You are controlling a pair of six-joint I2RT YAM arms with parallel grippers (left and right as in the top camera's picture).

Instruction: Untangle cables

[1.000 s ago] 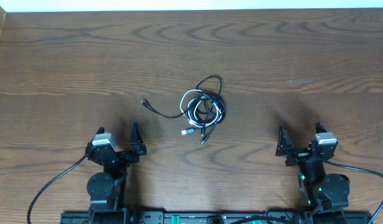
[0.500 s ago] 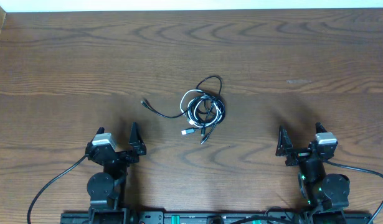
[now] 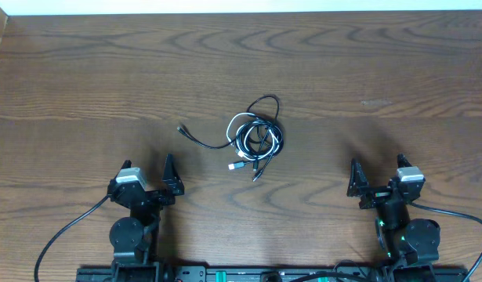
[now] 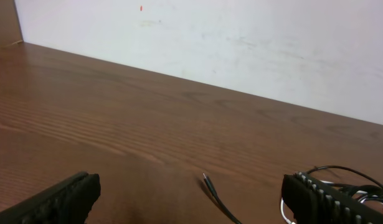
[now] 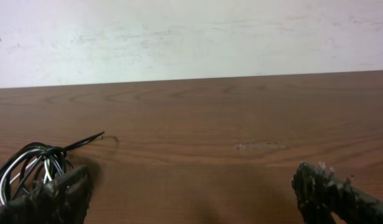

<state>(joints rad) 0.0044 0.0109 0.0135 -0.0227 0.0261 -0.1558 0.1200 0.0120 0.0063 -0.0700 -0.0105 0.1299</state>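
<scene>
The black and white cables (image 3: 255, 139) lie in a knot in the middle of the counter (image 3: 382, 70), while the left end effector (image 3: 149, 178) and the right end effector (image 3: 378, 180) sit wide open near the front edge, holding nothing.

A dark wooden table (image 3: 382, 63) meets a white wall (image 4: 241, 37) behind.

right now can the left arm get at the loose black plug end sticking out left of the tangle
Probably yes: the left gripper is open, the plug end lies on bare table just ahead of it, clear of the tangle, nothing between.
</scene>
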